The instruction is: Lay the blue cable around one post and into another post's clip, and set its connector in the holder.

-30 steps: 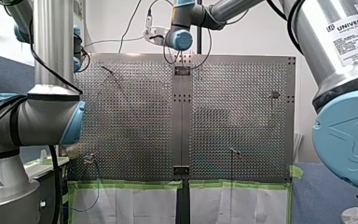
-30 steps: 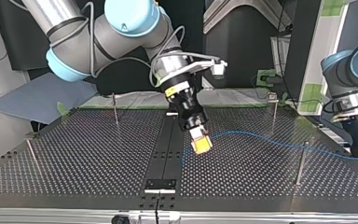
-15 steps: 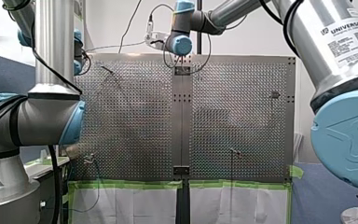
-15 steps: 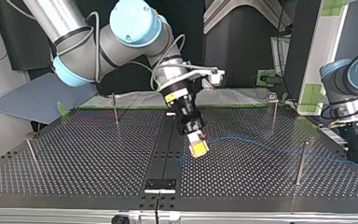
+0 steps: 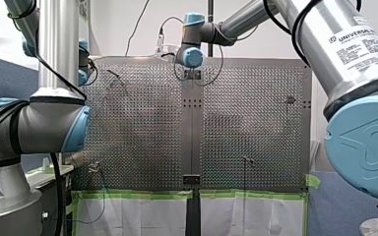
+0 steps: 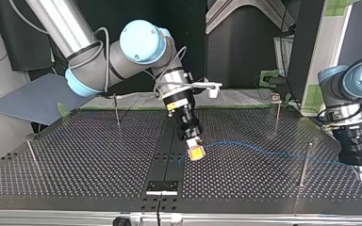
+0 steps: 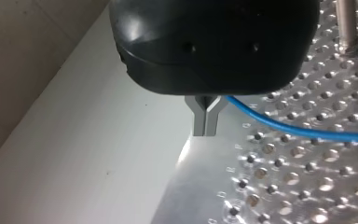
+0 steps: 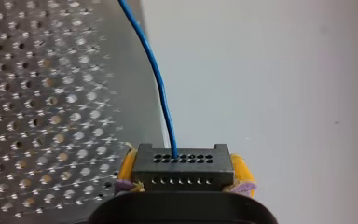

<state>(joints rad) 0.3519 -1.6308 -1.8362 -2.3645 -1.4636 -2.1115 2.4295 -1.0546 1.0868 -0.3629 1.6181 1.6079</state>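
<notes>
Gripping a black rectangular connector (image 8: 182, 168) that shows two rows of small holes, the robot's right hand (image 8: 182, 175) has its yellow pads (image 8: 127, 169) clamped on the block's two short sides. A thin blue cable (image 8: 161, 88) leaves one hole of the upper row and runs straight ahead of this hand, over the edge of the perforated metal bench (image 8: 37, 93).

From across the bench, the right hand (image 6: 195, 153) points down at a tilt, close above the dark centre strip (image 6: 167, 141). Whether the connector touches the surface cannot be told. From this hand the cable (image 6: 245, 147) runs low over the holes and crosses a slim metal post (image 6: 304, 160) standing between the two hands, on which side of it cannot be told. It then reaches the robot's left hand (image 6: 359, 172) near the bench's edge.

At the left wrist, that hand (image 7: 206, 133) has its metal fingers (image 7: 200, 121) pressed together into a Y shape, closed on the cable (image 7: 284, 128). The cable comes out of the fork and trails off beside the hand above the bench (image 7: 284, 177).

A second post (image 6: 276, 115), topped by a small clip, stands beyond the cable, well apart from both hands.
</notes>
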